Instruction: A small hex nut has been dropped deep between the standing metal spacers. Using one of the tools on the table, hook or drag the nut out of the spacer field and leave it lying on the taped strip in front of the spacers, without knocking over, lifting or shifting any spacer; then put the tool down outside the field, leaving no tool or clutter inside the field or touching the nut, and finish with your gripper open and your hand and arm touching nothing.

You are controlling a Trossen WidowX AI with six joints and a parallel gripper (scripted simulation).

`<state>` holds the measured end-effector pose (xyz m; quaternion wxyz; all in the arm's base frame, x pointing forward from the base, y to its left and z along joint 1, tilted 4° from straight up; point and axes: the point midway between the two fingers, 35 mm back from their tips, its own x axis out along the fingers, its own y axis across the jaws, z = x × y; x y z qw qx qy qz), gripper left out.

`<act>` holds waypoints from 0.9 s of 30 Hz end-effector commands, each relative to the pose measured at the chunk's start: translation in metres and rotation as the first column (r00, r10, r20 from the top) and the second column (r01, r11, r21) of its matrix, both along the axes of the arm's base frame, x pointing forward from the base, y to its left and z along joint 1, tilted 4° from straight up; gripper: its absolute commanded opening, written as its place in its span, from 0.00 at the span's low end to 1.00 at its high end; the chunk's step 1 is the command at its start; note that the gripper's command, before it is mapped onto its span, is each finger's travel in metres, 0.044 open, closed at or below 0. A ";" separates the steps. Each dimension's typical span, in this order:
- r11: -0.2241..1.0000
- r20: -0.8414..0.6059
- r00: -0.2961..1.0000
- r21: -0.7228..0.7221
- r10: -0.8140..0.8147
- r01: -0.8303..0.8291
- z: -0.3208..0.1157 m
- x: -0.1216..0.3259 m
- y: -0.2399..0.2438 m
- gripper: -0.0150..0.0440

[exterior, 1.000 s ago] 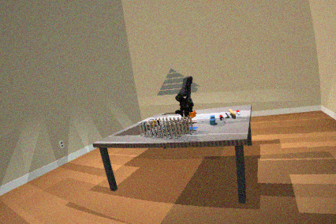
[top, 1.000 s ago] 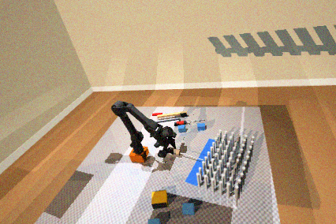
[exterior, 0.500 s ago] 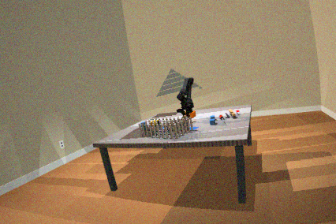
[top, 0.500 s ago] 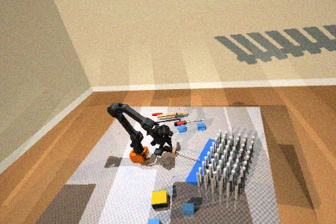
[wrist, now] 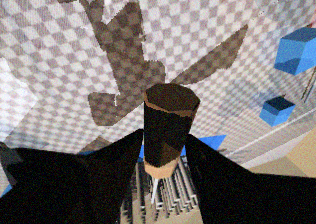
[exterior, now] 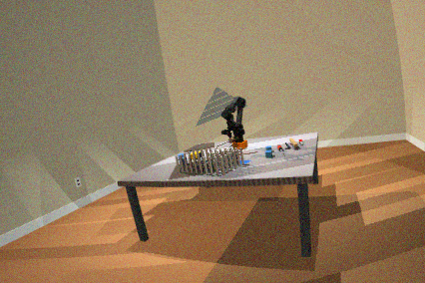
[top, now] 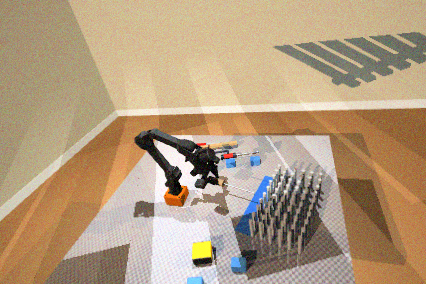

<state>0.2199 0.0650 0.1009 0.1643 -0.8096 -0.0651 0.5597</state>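
Observation:
My gripper (top: 216,182) (wrist: 164,135) is shut on the wooden handle (wrist: 168,130) of a thin-rod tool and holds it above the table, in front of the field. The pale rod (top: 240,188) (wrist: 154,191) points toward the standing metal spacers (top: 286,210) (exterior: 211,161) (wrist: 181,187). In the top view its far end comes close to the front spacers; whether it is between them I cannot tell. The spacers look upright. The blue taped strip (top: 244,224) (exterior: 245,162) (wrist: 214,143) lies along their front. The hex nut cannot be made out in any view.
A yellow block (top: 202,251) and a blue block (top: 238,264) lie to one side. Two more blue blocks (top: 230,163) (top: 255,161) (wrist: 301,50) (wrist: 277,112) lie on the other side, near a red-handled tool (top: 228,156). A wooden-handled tool (top: 228,145) lies behind them.

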 end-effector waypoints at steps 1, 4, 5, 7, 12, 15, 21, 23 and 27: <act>1.000 0.023 1.000 0.006 0.005 -0.005 0.027 0.002 -0.001 0.25; 1.000 0.023 1.000 0.006 0.005 -0.005 0.041 0.000 -0.002 0.25; 1.000 0.023 1.000 0.006 0.005 -0.005 0.045 -0.001 -0.003 0.25; 1.000 0.023 1.000 0.006 0.005 -0.005 0.055 -0.003 -0.004 0.25; 1.000 -0.003 1.000 0.002 -0.020 0.020 0.042 -0.002 -0.006 0.25; 0.997 -0.019 0.997 0.005 -0.081 0.081 0.043 0.003 -0.012 0.25; 0.967 -0.062 0.965 0.006 -0.254 0.255 0.047 0.016 -0.033 0.25; 0.948 -0.079 0.945 0.003 -0.318 0.319 0.049 0.020 -0.041 0.25; 0.896 -0.109 0.890 -0.005 -0.442 0.444 0.051 0.028 -0.057 0.25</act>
